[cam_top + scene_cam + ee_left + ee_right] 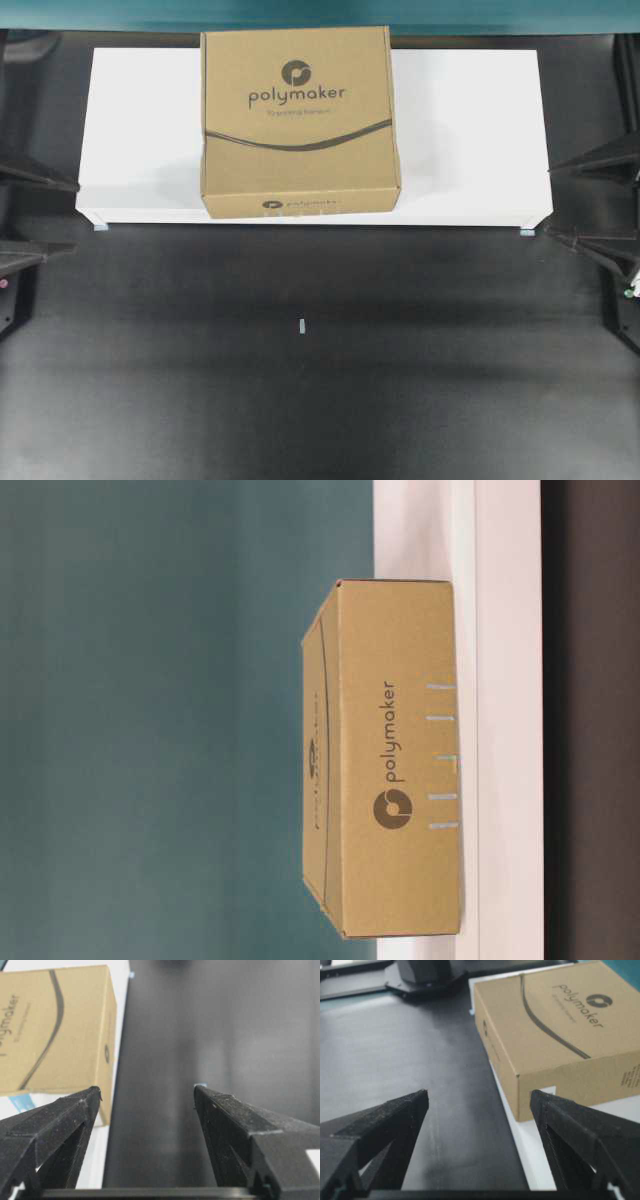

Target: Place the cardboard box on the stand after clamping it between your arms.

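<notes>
The brown cardboard box (300, 120) printed "polymaker" lies flat on the white stand (470, 130), near its middle, its front face flush with the stand's front edge. My left gripper (76, 215) hovers open off the stand's left end, well apart from the box. My right gripper (549, 202) hovers open off the right end. In the left wrist view the box (55, 1030) sits ahead to the left, beyond my open gripper (147, 1091). In the right wrist view the box (560, 1025) lies ahead to the right of my open gripper (479, 1094). Neither arm touches anything.
A black table mat (300, 380) stretches in front of the stand, with a small pale marker (301, 325) at its middle. A teal wall (300, 12) runs behind. Small light-blue feet (527, 232) show under the stand's front corners. The opposite arm's base (425, 972) stands across the table.
</notes>
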